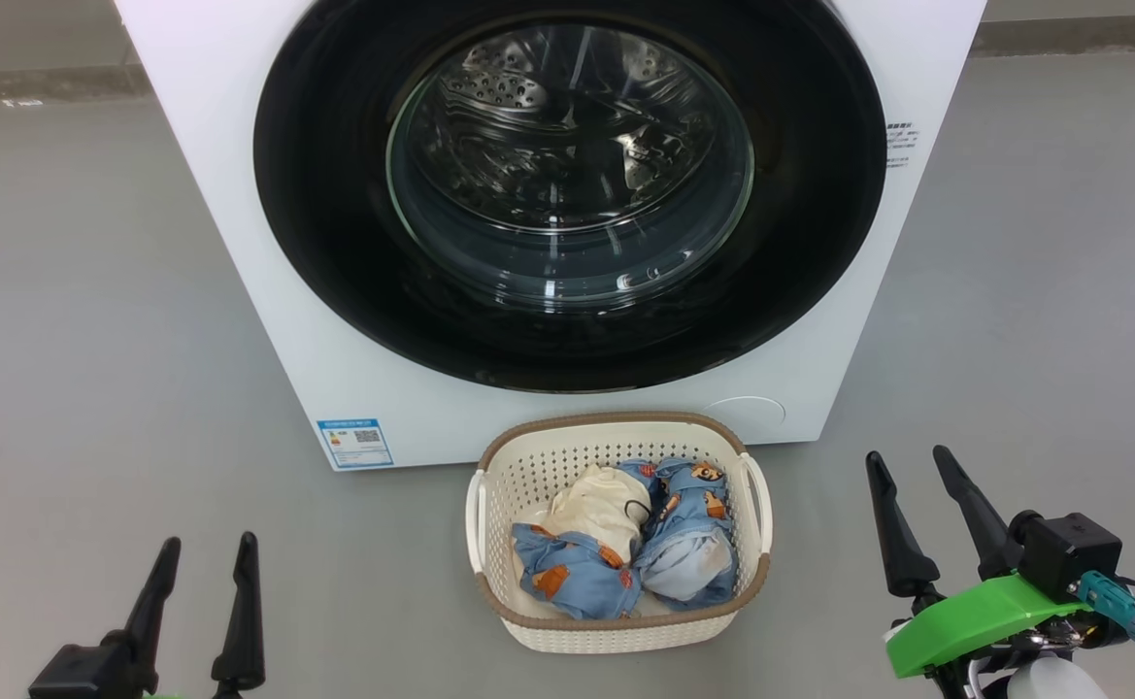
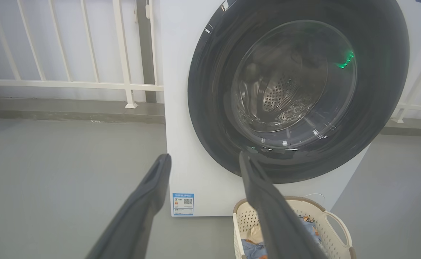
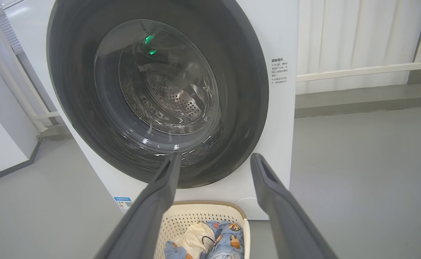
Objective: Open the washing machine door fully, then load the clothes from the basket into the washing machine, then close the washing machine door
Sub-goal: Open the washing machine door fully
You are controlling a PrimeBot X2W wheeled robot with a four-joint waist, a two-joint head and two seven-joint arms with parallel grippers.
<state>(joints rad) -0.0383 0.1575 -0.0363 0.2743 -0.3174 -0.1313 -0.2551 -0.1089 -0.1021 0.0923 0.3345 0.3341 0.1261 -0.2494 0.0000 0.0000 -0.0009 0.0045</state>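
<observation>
At the machine front: the washing machine door (image 1: 567, 194) sits shut, flush on the washing machine (image 1: 237, 291). Nothing is opened yet.
Basket spot: the basket (image 1: 616, 422) is on the floor just before the machine, below the door, with the clothes (image 1: 625, 544) heaped inside.
Left gripper (image 1: 210, 541): low left, fingers spread, holding nothing, well apart from the door.
Right gripper (image 1: 908, 453): low right, spread wide and empty too.
Risk, grip: that glossy round face looks slippery, so I reckon fingers could skid off its edge.
Risk, swing: the door may clip the basket rim; I can't tell if it clears.
Risk, load: soft pieces could trail out and catch when the door closes.
Hard to see: no handle, latch or hinge side made out; the machine's top is cut off; the garment count is unclear.
</observation>
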